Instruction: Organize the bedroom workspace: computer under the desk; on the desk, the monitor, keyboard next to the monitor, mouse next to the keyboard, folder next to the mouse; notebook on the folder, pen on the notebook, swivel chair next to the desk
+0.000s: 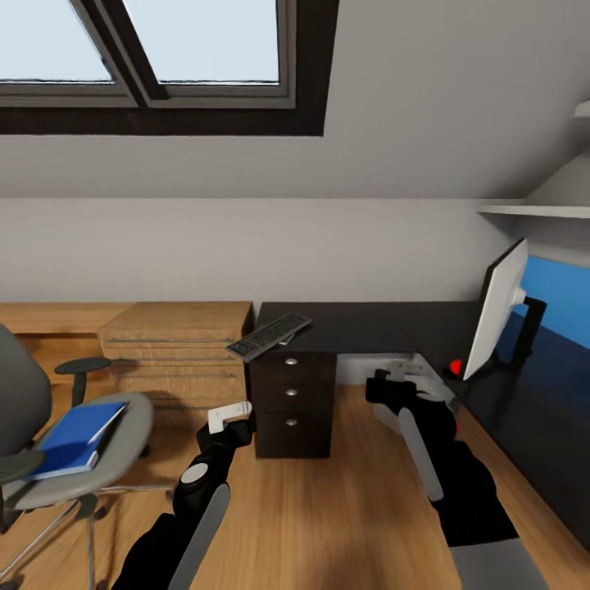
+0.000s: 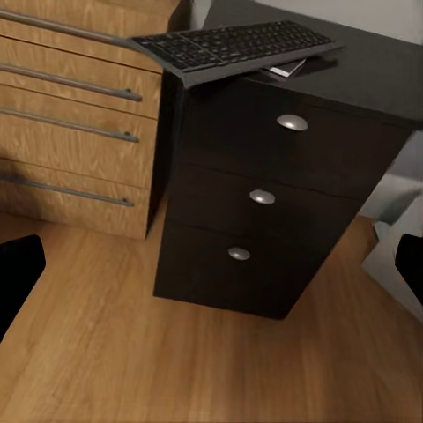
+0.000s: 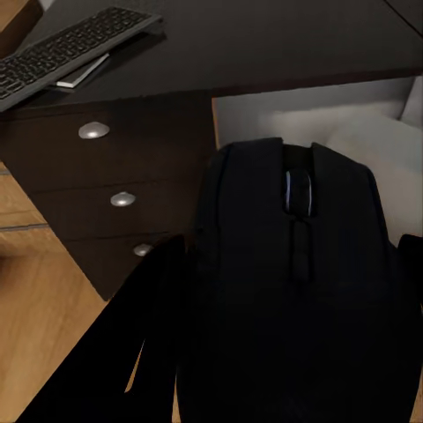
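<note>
Right now your right pincer (image 1: 392, 385) pinches the small black rounded mouse (image 3: 295, 291); your left pincer (image 1: 228, 416) stands spread near the black three-drawer cabinet (image 1: 292, 401).

So there's a black three-drawer cabinet (image 1: 292, 403) with round silver knobs, standing on the oak plank floor (image 1: 328, 524). Right beside it, touching or close to it, is a light-wood drawer chest (image 1: 176, 348) with long metal bar handles. Up top, a skylight window (image 1: 156, 49) in a dark frame is set in the sloped grey ceiling. A pale wall shelf (image 1: 533, 210) sticks out at the far right, maybe with a second one above it, hard to tell at the edge.
</note>
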You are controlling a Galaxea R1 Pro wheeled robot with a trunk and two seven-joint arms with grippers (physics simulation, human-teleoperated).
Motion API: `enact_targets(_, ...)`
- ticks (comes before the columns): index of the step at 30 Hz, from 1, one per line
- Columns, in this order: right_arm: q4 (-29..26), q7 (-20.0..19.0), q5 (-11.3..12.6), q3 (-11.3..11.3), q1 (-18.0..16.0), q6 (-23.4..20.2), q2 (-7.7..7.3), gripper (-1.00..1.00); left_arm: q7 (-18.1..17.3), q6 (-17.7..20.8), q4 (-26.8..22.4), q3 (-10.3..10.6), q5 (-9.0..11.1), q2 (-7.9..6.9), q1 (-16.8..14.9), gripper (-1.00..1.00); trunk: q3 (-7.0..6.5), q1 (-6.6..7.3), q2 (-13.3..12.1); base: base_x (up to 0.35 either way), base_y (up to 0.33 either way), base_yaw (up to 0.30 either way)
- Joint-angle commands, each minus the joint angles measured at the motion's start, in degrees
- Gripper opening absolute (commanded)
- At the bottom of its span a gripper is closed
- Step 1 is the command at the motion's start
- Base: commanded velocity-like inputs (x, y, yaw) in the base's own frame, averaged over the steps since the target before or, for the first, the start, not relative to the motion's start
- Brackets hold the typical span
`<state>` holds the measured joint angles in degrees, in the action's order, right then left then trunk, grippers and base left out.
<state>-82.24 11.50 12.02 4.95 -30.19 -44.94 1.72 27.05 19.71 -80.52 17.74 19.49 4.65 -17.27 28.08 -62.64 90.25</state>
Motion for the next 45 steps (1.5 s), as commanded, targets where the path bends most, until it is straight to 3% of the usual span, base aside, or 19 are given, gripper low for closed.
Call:
enact_targets(1, -0.1, 0.5, 0.7, 0.0, -0.1, -0.1, 0.01, -1.00, 0.5, 0.1, -0.1, 0.1, 0.5, -0.02, 0.0, 1.00, 0.07, -0.03, 0.0, 0.326, 0.000, -0.002)
enact_targets(14, -0.1, 0.4, 0.7, 0.0, -0.1, -0.1, -0.14, -1.00, 0.5, -0.2, -0.4, 0.1, 0.5, -0.08, 0.0, 1.00, 0.07, -0.03, 0.0, 0.328, 0.000, 0.010)
enact_targets(28, 0.0, 0.3, 0.6, 0.1, 0.0, -0.1, -0.07, -1.00, 0.5, -0.2, -1.7, 0.1, 0.5, -0.08, 0.7, 1.00, 0.07, -0.03, 0.0, 0.330, 0.000, 0.149)
enact_targets(40, 5.0, 0.2, 0.4, 0.2, -0.1, 0.6, -0.15, -1.00, 0.5, -0.2, -2.0, 0.0, 0.5, -0.13, 0.7, 1.00, 0.07, -0.03, 0.0, 0.330, 0.041, 0.001)
enact_targets(45, 9.1, 0.2, 0.4, 0.2, -0.1, 3.5, -0.10, -1.00, 0.5, -0.1, -6.3, 0.0, 0.6, -1.13, 2.5, 1.00, 0.07, -0.03, 0.0, 0.330, 0.126, 0.000)
